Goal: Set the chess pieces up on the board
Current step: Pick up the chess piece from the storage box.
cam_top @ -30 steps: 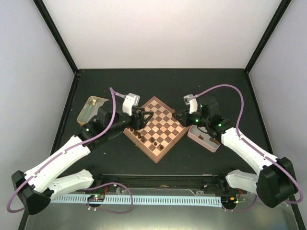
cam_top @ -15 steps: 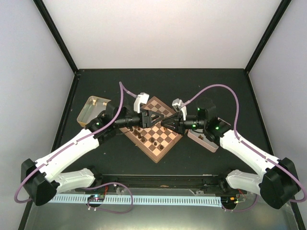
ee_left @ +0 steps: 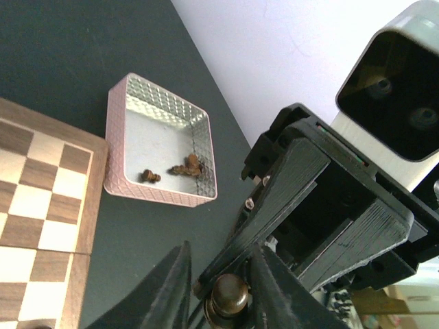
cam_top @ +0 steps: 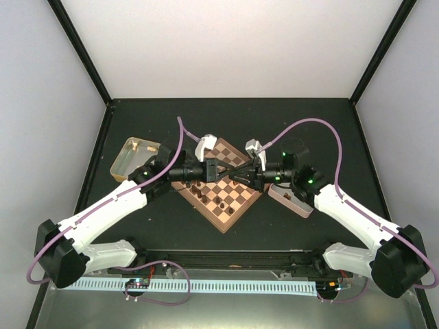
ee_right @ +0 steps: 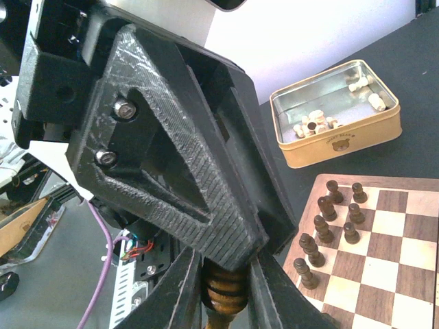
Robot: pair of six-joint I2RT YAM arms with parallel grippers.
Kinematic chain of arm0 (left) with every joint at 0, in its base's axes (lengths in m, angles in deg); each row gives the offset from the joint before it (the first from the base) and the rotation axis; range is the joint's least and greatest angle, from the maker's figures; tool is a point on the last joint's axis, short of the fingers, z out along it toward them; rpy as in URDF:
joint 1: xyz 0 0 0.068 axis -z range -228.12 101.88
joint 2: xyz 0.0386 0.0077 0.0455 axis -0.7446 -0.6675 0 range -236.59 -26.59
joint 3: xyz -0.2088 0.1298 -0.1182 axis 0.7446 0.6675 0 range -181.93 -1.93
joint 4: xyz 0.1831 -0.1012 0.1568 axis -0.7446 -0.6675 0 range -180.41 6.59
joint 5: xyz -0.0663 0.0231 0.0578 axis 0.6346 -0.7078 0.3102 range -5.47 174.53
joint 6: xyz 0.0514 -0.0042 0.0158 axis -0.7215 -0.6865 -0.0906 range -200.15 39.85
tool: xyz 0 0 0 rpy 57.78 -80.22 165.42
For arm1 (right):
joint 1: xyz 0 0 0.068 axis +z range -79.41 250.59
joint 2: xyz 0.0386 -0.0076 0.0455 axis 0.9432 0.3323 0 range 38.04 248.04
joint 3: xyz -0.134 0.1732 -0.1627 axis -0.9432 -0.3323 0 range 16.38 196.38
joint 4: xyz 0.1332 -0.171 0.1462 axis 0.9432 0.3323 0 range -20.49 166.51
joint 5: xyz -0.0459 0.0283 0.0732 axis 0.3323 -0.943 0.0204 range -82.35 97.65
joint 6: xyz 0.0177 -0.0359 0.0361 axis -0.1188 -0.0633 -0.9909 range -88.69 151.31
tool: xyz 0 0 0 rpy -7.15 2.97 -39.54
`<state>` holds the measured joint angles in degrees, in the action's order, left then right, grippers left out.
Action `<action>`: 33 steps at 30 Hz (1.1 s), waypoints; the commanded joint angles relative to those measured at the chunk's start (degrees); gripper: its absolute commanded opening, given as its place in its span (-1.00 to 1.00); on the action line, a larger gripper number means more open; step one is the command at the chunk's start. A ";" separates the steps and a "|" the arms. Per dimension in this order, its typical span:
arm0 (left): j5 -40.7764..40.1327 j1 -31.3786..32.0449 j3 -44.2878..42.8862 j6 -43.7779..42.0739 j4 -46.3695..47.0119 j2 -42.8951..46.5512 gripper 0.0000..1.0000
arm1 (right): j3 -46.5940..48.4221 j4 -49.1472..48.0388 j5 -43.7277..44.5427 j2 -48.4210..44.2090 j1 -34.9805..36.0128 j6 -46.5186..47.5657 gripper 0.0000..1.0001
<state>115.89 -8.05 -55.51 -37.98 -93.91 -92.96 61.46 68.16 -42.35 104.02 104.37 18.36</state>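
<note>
My two grippers meet tip to tip above the board (cam_top: 223, 228). My right gripper (cam_top: 240, 175) is shut on a dark brown chess piece (ee_right: 225, 293); both its fingers press the ribbed body in the right wrist view (ee_right: 225, 284). My left gripper (cam_top: 225, 170) is open in the left wrist view (ee_left: 219, 291). Its fingers straddle the piece's round head (ee_left: 230, 295) and one right fingertip, with a gap on the left side. Several dark pieces (ee_right: 322, 226) stand in two rows on the board's corner (ee_right: 398, 253). A few more dark pieces (ee_left: 188, 166) lie in the pink tray (ee_left: 164, 195).
The gold tin (ee_right: 336, 147) left of the board (cam_top: 130, 156) holds several pale beige pieces (ee_right: 312, 125). The pink tray (cam_top: 291, 200) sits at the board's right corner. The board (ee_left: 41, 205) lies turned like a diamond on the black table.
</note>
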 commanded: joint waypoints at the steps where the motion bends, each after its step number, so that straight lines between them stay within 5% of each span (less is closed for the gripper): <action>1: 4.20 -0.68 -3.42 -0.51 -1.06 -0.95 -0.74 | 1.71 -2.39 0.12 0.46 0.42 0.05 -0.63; 4: 5.05 -0.86 -3.55 -0.23 -1.12 -1.13 -0.96 | 1.81 -2.59 0.71 0.51 0.41 -0.85 -0.58; 7: 5.33 -1.19 -3.39 0.24 -0.73 -0.92 -0.97 | 1.81 -2.59 1.48 0.41 0.41 -2.16 -0.49; 11: 5.33 -1.67 -3.07 1.47 0.85 -0.23 -0.97 | 1.64 -3.18 1.76 -0.48 0.45 -5.94 -0.06; 19: 2.79 -2.63 -1.80 6.59 5.78 0.87 -0.97 | -8.13 -22.65 8.97 -5.46 0.41 -30.78 0.47; 25: 0.45 -3.32 0.33 12.60 10.76 2.58 -0.97 | -14.56 -35.42 16.99 -6.74 0.45 -46.73 0.47; 33: -3.17 -3.54 1.85 19.81 15.97 3.82 -0.97 | -16.80 -49.87 18.35 -2.87 3.61 -58.29 0.15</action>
<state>115.40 -11.28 -54.03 -22.92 -82.70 -90.58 44.61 28.14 -26.87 100.34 106.31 -32.72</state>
